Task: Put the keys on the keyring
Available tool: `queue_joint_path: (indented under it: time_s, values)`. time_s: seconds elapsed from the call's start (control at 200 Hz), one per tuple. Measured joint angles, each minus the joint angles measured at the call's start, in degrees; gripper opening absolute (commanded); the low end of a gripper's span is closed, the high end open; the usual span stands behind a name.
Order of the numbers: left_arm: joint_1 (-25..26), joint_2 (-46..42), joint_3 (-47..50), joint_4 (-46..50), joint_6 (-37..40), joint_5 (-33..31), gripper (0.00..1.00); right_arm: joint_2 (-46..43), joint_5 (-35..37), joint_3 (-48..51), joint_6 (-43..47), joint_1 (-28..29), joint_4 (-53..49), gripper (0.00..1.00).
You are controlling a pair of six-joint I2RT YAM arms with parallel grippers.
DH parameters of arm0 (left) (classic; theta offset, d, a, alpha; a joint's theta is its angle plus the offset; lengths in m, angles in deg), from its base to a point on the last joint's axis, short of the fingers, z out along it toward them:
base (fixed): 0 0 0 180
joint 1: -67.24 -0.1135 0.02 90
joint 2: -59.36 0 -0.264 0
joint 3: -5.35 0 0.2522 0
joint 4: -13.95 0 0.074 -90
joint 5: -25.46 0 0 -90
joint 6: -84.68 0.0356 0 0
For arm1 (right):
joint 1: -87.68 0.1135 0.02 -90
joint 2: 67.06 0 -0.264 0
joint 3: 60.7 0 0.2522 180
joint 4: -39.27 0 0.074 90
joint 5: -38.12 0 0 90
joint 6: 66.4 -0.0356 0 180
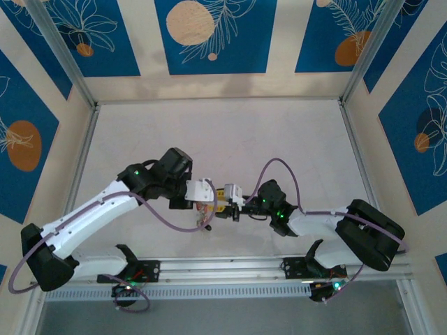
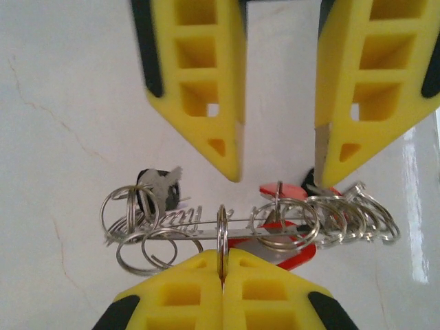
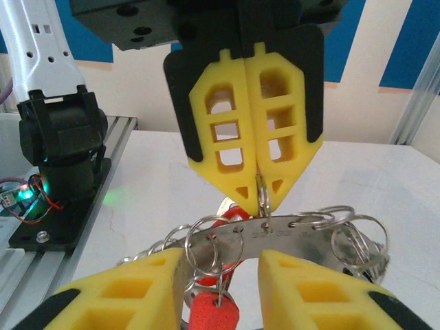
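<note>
Keyring [image 2: 221,220] of thin silvery wire, toward the desk's near edge, looks light, springy, slippery. Left gripper [image 2: 221,260] clamps its rim; right gripper [image 3: 220,256] stands apart.

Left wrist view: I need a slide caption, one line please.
Left gripper shut on an upright ring of the keyring, right gripper open opposite.

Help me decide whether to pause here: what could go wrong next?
1. The left hand pinches only one thin ring edge-on at its fingertips; it could twist or slip out.
2. The right hand stands open close to the metal bar, which is crowded with rings; closing may catch a neighbouring ring or the red key.
</note>
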Motion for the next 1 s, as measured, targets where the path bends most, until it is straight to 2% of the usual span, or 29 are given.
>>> queue_joint_path:
  time_s: [0.195, 0.505, 0.63, 0.755, 0.865, 1.0]
  values:
    - [1.77, 2.67, -1.64, 3.76, 1.25, -2.75, 0.00, 3.56, -0.85, -0.11, -2.21, -0.02, 2.67, 0.37]
    - [3.41, 4.26, -3.89, 5.90, 2.10, -3.26, 0.00, 7.54, -3.21, -1.18, -5.66, -0.02, 7.17, 0.35]
    - [3.65, 4.66, -4.00, 6.01, 2.12, -3.21, 0.00, 7.67, -3.63, -1.20, -6.34, -0.02, 8.17, 0.31]
    - [3.65, 4.70, -4.00, 6.01, 2.12, -2.91, 0.00, 7.67, -3.52, -1.20, -6.82, -0.04, 8.87, 0.20]
    - [3.69, 4.66, -3.98, 5.92, 2.10, -1.66, 0.00, 7.67, -3.41, -1.20, -6.93, -0.13, 9.07, 0.15]
    - [3.69, 4.20, -3.78, 5.70, 2.08, -0.92, 0.00, 7.67, -3.32, -1.20, -7.15, -0.13, 9.18, 0.15]
